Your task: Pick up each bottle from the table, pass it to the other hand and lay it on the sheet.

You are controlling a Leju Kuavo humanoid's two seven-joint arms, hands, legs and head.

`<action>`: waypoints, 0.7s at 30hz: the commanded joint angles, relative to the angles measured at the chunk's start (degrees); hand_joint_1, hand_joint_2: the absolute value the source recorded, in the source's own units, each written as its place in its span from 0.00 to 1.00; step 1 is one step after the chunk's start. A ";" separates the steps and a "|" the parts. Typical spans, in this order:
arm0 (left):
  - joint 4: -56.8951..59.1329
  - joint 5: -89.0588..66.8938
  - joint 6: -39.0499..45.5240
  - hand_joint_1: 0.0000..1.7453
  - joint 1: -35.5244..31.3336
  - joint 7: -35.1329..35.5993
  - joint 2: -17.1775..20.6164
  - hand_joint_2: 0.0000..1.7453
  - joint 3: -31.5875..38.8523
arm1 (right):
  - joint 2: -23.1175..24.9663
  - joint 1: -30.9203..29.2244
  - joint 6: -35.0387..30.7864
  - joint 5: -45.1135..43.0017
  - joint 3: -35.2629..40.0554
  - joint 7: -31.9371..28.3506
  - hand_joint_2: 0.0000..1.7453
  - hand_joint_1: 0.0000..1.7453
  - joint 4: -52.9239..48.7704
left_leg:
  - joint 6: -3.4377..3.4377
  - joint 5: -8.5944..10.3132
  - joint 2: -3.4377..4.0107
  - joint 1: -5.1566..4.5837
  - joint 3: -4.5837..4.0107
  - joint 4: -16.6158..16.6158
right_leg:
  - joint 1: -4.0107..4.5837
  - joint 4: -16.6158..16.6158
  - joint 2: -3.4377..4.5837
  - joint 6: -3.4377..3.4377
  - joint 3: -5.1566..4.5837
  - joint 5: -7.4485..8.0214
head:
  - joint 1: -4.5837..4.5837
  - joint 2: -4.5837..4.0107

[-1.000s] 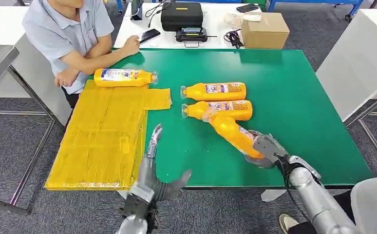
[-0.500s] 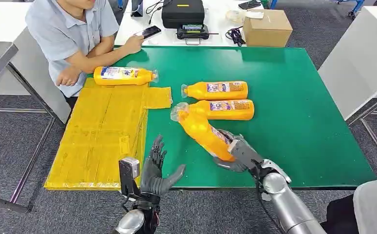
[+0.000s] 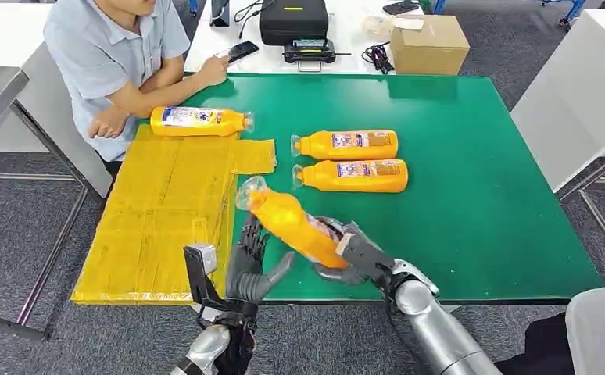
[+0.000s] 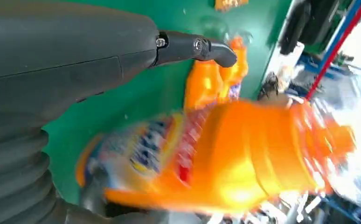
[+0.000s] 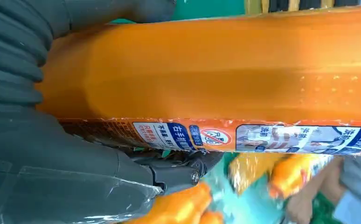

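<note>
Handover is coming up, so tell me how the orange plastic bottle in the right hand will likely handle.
The orange plastic bottle probably stays stiff: it juts from the right hand without sagging. Its glossy skin may slip as the left hand takes it. Laid on the yellow sheet, the rounded body might roll.

The held bottle is motion-blurred in the left wrist view, its label unreadable.

Silver arms, dark hands
Left hand and right hand: dark grey fingers, ribbed grey wrist covers.
</note>
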 commanded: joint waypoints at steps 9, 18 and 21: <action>10.05 3.95 -4.68 0.00 -6.37 1.02 0.54 1.00 -2.44 | 1.92 -6.63 1.00 -0.36 9.07 -1.08 1.00 1.00 11.48 | -0.12 -0.09 0.19 0.06 0.25 -0.04 | 0.07 -0.04 0.14 -0.15 0.19 -0.03 | -0.02 0.00; 14.28 3.13 -1.54 0.00 -8.40 0.69 -0.32 1.00 -2.53 | 1.78 -5.60 0.12 -0.46 10.74 -1.47 1.00 1.00 9.37 | -0.13 -0.15 0.18 0.05 0.27 0.01 | 0.06 0.02 0.12 -0.17 0.22 -0.11 | -0.02 0.00; 15.88 3.38 -1.40 0.00 -9.08 -0.24 -0.91 1.00 -1.92 | 1.52 -5.24 0.17 -0.36 11.48 -1.32 1.00 1.00 8.01 | -0.10 -0.07 0.08 0.04 0.15 0.00 | 0.05 0.01 0.03 -0.12 0.11 -0.06 | -0.02 0.00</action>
